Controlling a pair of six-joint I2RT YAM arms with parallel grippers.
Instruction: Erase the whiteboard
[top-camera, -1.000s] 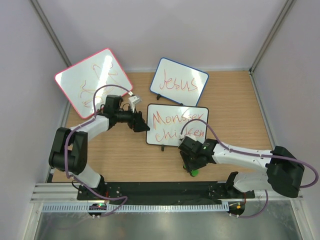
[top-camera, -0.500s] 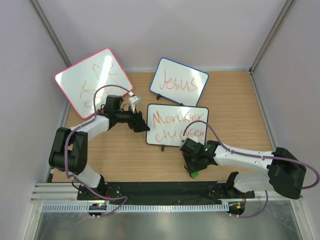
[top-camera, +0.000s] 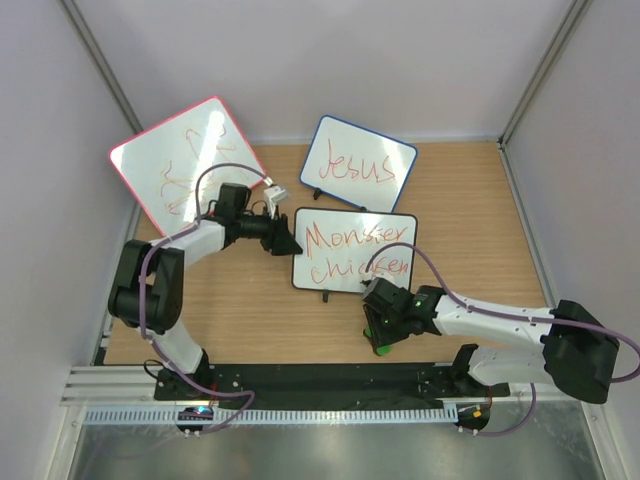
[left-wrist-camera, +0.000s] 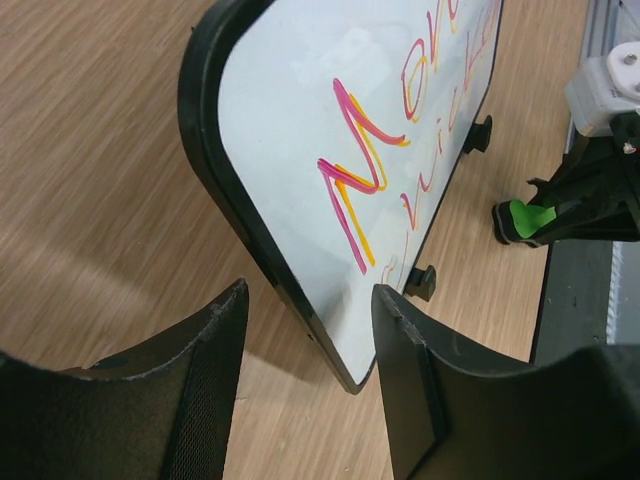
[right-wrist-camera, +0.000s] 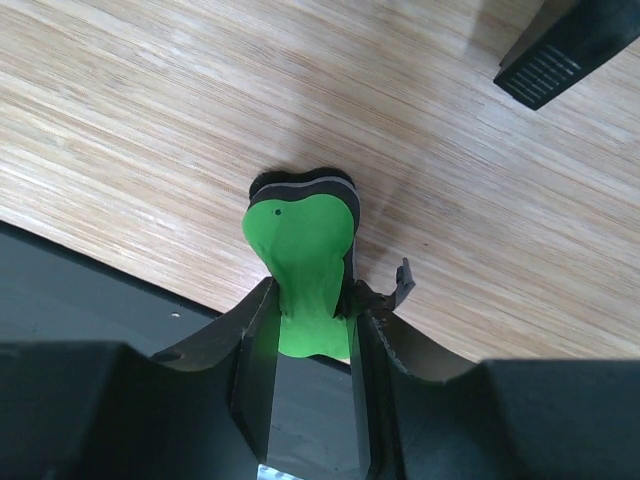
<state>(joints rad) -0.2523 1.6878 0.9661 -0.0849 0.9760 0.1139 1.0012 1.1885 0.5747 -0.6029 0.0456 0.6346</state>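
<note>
The black-framed whiteboard (top-camera: 353, 250) stands mid-table with "Monster chicken" in red and orange; it also fills the left wrist view (left-wrist-camera: 340, 130). My left gripper (top-camera: 284, 244) is open, its jaws on either side of the board's left corner (left-wrist-camera: 355, 375), not closed on it. My right gripper (top-camera: 381, 340) is shut on a green eraser (right-wrist-camera: 300, 260) with a black felt base, held low over the wood near the front rail. The eraser also shows in the left wrist view (left-wrist-camera: 527, 219).
A pink-red-framed board (top-camera: 185, 165) leans at the back left. A blue-framed board reading "Jesus" (top-camera: 357, 166) stands behind the whiteboard. The black front rail (top-camera: 330, 378) lies just in front of the right gripper. Grey walls enclose the table.
My left gripper has shifted slightly back and right along the whiteboard's left edge. My right gripper has stayed about where it was with the eraser.
</note>
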